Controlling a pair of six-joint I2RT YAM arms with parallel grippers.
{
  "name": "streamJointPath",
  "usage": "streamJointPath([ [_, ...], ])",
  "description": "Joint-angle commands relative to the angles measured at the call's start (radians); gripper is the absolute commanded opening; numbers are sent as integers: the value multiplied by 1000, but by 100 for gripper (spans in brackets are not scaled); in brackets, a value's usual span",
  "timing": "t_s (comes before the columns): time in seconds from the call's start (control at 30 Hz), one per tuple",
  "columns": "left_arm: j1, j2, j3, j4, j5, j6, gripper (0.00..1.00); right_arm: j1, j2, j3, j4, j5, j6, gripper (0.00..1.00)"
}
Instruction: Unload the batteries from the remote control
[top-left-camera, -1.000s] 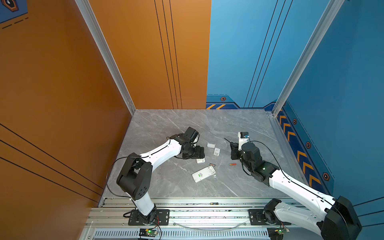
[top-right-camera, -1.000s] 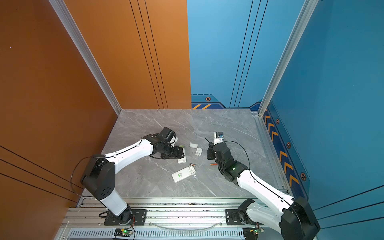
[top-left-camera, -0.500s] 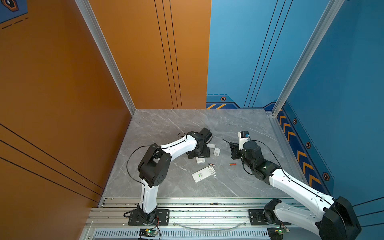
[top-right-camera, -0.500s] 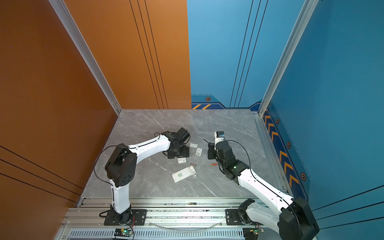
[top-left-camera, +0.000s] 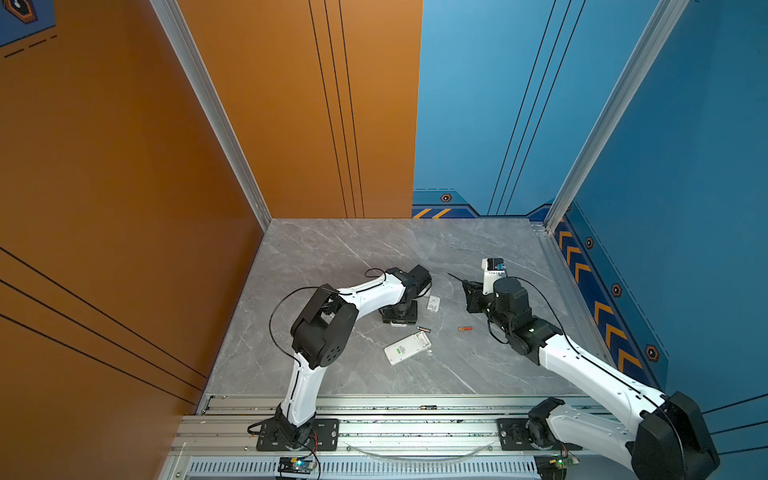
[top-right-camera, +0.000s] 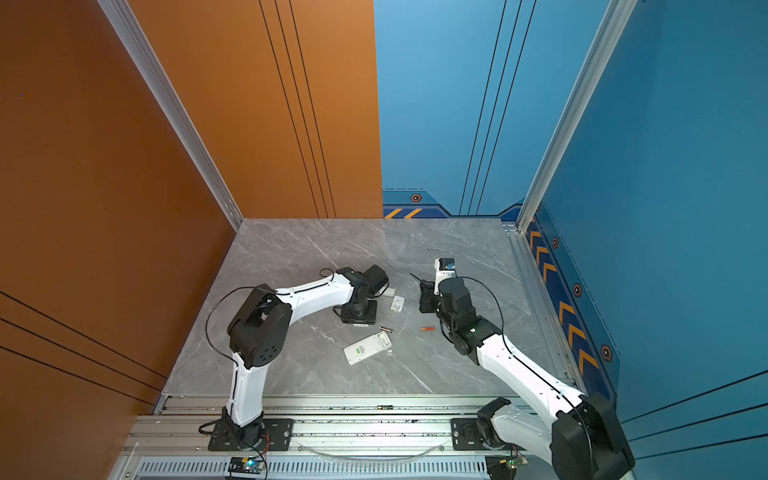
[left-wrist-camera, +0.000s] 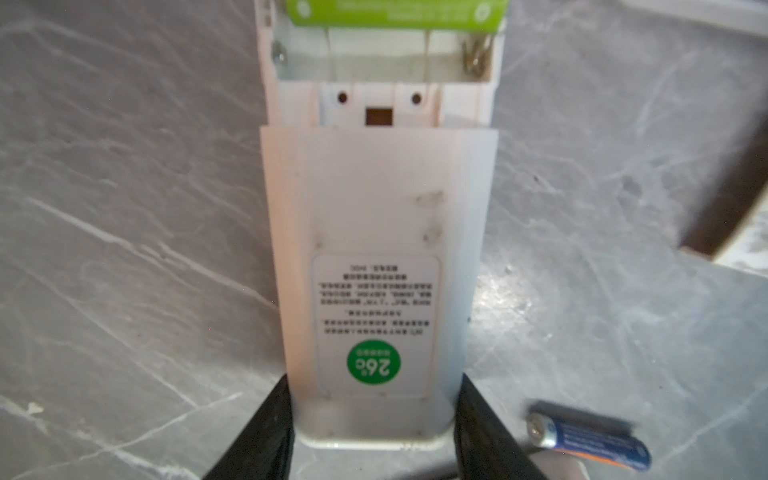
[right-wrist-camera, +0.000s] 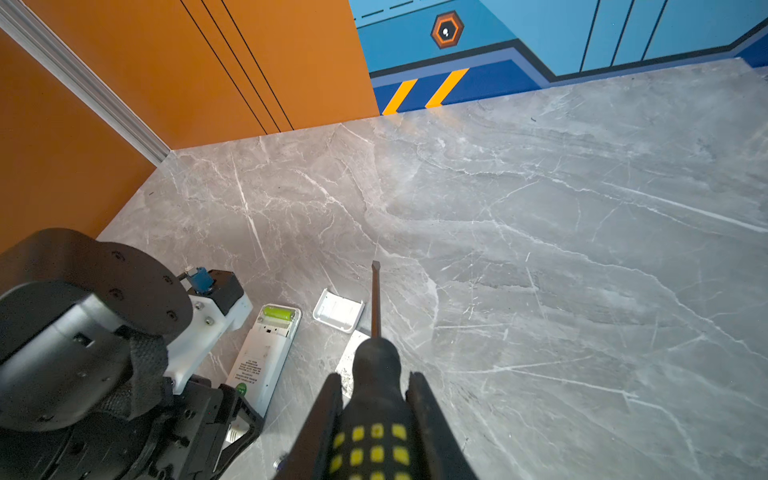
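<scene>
Marble table (left-wrist-camera: 124, 208) lay under the left gripper (left-wrist-camera: 374, 382), its jaws pinching the remote (left-wrist-camera: 374, 199) by its near end; beyond, a green battery (left-wrist-camera: 395, 12) sat in the bay. Right gripper (right-wrist-camera: 374, 378) clamped a screwdriver (right-wrist-camera: 375, 299); prying might skid the remote if that pinch slipped.

I see a remote (left-wrist-camera: 374, 199) on the table (top-left-camera: 332, 257), lying between the fingers (left-wrist-camera: 266, 428) of the left gripper (left-wrist-camera: 372, 380), with one battery (left-wrist-camera: 399, 14) in its far slot. A loose battery (left-wrist-camera: 588, 440) lies just beside that gripper. A second remote (top-left-camera: 408, 348) lies nearer the front rail (top-left-camera: 415, 430). The covers (top-left-camera: 434, 303) lie between both arms. A third battery (top-left-camera: 465, 328) lies right of them, near the right gripper (right-wrist-camera: 374, 380), where the screwdriver (right-wrist-camera: 375, 353) sits.
</scene>
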Motion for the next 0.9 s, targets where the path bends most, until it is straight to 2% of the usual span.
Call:
streamJointPath([
  [0.0,-8,-21,-18,-26,-29,104,53,-5,22,16,25,-55,3,0],
  [0.2,3,-117,-115,47,-9,334,49,16,72,44,-57,-180,-59,0],
  [0.33,14,-200,-222,149,67,534,48,46,104,64,-59,-274,-81,0],
  [0.43,29,-217,-255,155,114,640,38,70,124,81,-76,-324,-87,0],
  [0.53,33,-227,-281,163,126,708,36,100,153,90,-77,-341,-72,0],
  [0.63,46,-238,-302,166,125,732,36,126,179,113,-112,-324,-57,0],
  [0.87,57,-246,-308,166,118,771,33,203,181,136,-233,-191,-25,0],
])
